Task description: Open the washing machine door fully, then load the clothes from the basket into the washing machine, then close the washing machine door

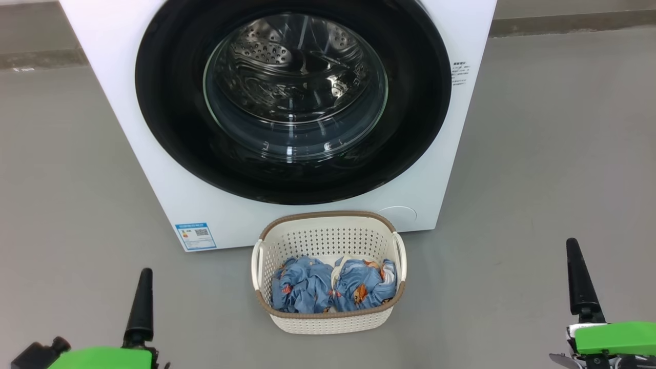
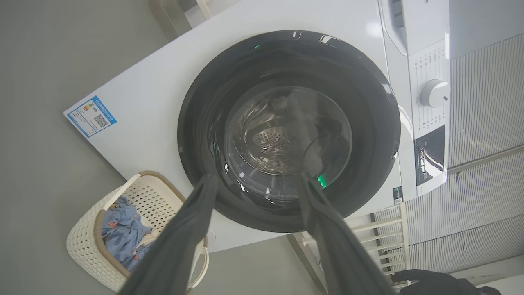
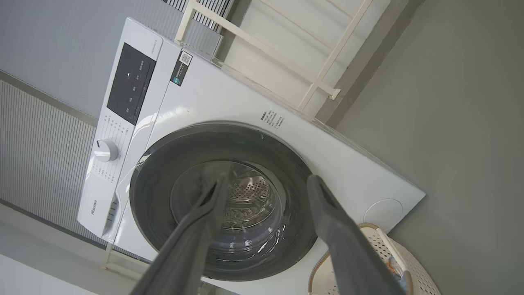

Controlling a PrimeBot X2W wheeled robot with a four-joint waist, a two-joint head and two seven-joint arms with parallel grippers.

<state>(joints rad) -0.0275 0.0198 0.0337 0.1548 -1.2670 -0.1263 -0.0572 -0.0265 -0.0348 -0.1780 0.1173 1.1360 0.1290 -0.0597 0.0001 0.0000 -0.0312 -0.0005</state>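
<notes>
The white washing machine [image 1: 154, 169] stands straight ahead, and its door [image 1: 169, 118], a glossy black ring around a clear glass bowl, lies flush against the front. The steel drum shows through the glass. On the floor before it sits the cream basket [image 1: 328, 215] holding two bundles of light blue clothes [image 1: 307, 287]. One dark finger [image 1: 141, 302] of my left arm rises at the lower left, and one finger [image 1: 579, 282] of my right arm at the lower right. Both are well short of the basket. The left gripper [image 2: 258, 180] and the right gripper [image 3: 269, 182] are open and hold nothing.
Grey floor [image 1: 553, 154] lies on both sides of the machine and the basket. A blue label [image 1: 196, 236] marks the machine's lower front corner. The control panel with a round dial [image 2: 434, 93] runs along its top. A white rail frame [image 3: 319, 82] and ribbed wall panels stand behind.
</notes>
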